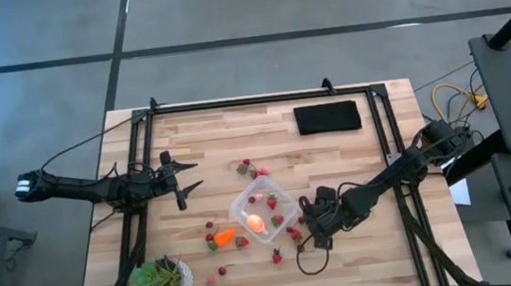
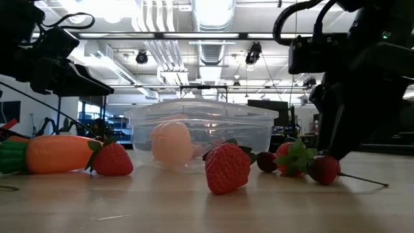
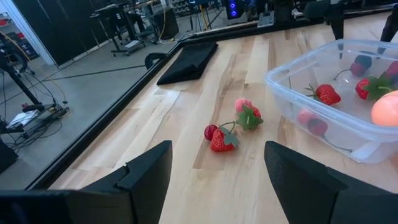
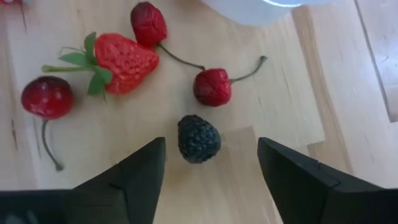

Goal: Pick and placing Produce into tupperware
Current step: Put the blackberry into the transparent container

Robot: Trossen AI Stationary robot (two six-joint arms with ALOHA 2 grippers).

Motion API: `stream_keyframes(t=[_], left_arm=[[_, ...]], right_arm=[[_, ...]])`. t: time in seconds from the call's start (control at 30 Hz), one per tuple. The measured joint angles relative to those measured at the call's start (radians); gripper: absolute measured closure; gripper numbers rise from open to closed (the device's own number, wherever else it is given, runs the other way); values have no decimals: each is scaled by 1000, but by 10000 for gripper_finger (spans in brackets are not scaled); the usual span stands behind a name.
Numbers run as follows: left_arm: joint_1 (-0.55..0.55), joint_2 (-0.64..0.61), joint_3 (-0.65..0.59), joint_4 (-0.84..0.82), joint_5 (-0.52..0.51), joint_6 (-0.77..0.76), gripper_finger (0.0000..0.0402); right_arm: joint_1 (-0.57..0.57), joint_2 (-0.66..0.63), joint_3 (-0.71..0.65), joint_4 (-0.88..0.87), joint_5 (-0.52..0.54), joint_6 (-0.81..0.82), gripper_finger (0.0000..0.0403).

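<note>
Just beside the container's right edge, the right gripper (image 4: 211, 165) hangs low over the table with its fingers spread apart and holding nothing. A dark blackberry (image 4: 199, 139) lies on the wood between them. Past it sit a cherry (image 4: 212, 86) with a curved stem, a strawberry (image 4: 124, 61) with green leaves, and two more cherries (image 4: 47, 97) close by, all loose on the table.

The clear plastic container (image 1: 273, 196) stands near the middle of the table. It holds a round pink-orange fruit (image 1: 255, 223) and a few red pieces. A carrot (image 1: 224, 236) lies just left of it among scattered strawberries.

The left gripper (image 1: 183, 178) waits well to the left, fingers open and empty. A potted plant (image 1: 160, 280) sits at the near left corner, and a black pad (image 1: 327, 117) lies at the far side.
</note>
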Motion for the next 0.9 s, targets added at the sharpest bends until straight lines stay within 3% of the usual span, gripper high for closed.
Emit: stream_keyframes(t=[0.53,0.9], left_arm=[[0,0,0,0,0,0,160],[0,0,0,0,0,0,160]], right_arm=[[-6,47,16,14,-7,36,148],[-6,51,26,11,-8,33,220]])
